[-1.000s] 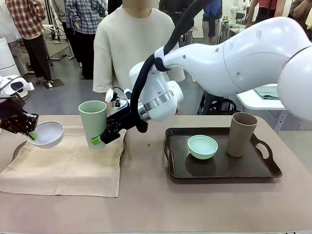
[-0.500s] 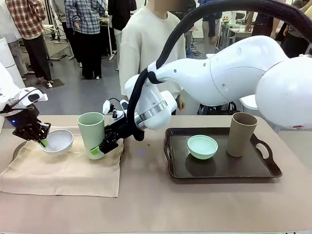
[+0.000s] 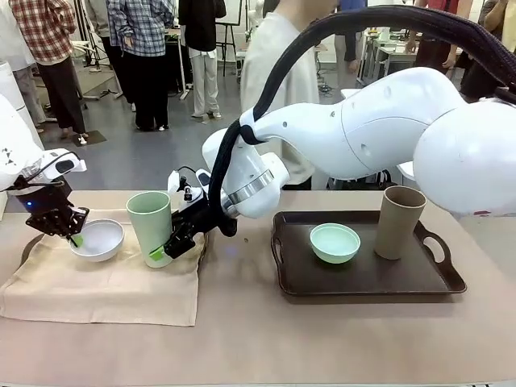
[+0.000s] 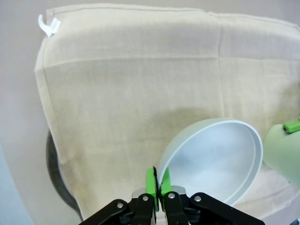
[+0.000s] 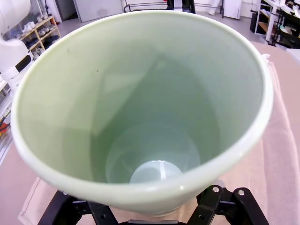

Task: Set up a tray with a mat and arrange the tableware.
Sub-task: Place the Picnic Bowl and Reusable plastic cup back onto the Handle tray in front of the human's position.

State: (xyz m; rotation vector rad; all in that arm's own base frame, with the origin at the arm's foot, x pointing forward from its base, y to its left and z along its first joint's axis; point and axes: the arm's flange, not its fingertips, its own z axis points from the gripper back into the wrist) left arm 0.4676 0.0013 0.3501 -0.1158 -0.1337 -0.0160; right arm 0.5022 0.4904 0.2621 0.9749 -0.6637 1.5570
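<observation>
My left gripper (image 3: 72, 237) pinches the near rim of the white bowl (image 3: 98, 239), which sits on the beige mat (image 3: 105, 282). In the left wrist view the green pads (image 4: 151, 182) close on the bowl (image 4: 215, 154) rim over the mat (image 4: 131, 70). My right gripper (image 3: 165, 248) grips the base of the pale green cup (image 3: 151, 224), which leans slightly on the mat's back right part. The right wrist view looks down into this cup (image 5: 150, 117), with black fingers (image 5: 220, 201) flanking its base. A mint bowl (image 3: 334, 242) and a taupe cup (image 3: 399, 222) stand on the dark tray (image 3: 363, 280).
A second dark tray (image 3: 27, 248) lies under the mat, its rim (image 4: 53, 164) showing at the cloth's edge. A person stands at the table's far side behind my right arm. The bare tabletop (image 3: 242, 339) in front is free.
Both arms have carried their pieces down and inward: the white bowl moved right onto the mat, and the pale green cup came lower. The person stepped to the right.
</observation>
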